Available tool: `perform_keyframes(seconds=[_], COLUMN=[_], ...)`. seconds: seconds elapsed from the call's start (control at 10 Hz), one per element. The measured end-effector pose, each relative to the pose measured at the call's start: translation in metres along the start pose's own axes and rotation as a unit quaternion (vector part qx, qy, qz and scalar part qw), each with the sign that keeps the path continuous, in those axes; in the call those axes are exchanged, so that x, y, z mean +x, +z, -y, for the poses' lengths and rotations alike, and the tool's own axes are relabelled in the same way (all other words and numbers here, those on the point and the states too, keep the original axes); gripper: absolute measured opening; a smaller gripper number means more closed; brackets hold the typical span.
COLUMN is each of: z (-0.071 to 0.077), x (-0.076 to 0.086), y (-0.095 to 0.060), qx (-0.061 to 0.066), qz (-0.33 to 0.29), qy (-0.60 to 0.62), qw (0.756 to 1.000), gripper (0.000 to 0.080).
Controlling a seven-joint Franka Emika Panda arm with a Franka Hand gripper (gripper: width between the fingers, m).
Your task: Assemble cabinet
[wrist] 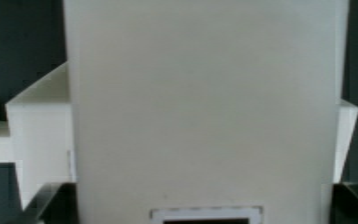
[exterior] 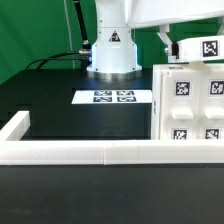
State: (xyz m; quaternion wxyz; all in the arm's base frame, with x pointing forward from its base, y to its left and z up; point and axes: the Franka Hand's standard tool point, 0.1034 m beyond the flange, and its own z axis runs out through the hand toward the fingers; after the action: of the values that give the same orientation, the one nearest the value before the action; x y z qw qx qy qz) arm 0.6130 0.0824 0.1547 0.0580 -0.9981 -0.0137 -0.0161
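Observation:
The white cabinet body (exterior: 190,105) stands at the exterior view's right, its front carrying several black-and-white tags. A white tagged cabinet piece (exterior: 205,47) sits at its top. My gripper (exterior: 178,47) is at that piece from above. In the wrist view the white piece (wrist: 194,100) fills most of the picture. A dark finger (wrist: 48,202) shows on one side of it and another on the opposite side, both tight against it. A tag edge (wrist: 206,213) shows between them. The gripper (wrist: 197,205) is shut on this piece.
The marker board (exterior: 113,97) lies flat on the black table in front of the robot base (exterior: 112,50). A low white rim wall (exterior: 80,152) runs along the near side and up the exterior view's left. A green backdrop stands behind.

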Motion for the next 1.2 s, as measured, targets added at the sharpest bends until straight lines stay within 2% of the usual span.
perform_keyframes(seconds=[0.2, 0.6, 0.7, 0.9, 1.2], z=[0.0004, 0.0001, -0.0008, -0.0022, 0.0026], x=[0.0000, -0.0002, -0.0007, -0.0029, -0.0046], y=[0.0001, -0.0001, -0.0001, 0.0013, 0.0019], qx=[0.001, 0.002, 0.003, 0.013, 0.016], qz=[0.000, 0.001, 0.001, 0.000, -0.008], qy=[0.019, 0.159, 0.209, 0.319, 0.433], qw=[1.000, 0.987, 0.978, 0.948, 0.901], gripper=[0.0560, 0.0560, 0.0560, 0.0560, 0.0560])
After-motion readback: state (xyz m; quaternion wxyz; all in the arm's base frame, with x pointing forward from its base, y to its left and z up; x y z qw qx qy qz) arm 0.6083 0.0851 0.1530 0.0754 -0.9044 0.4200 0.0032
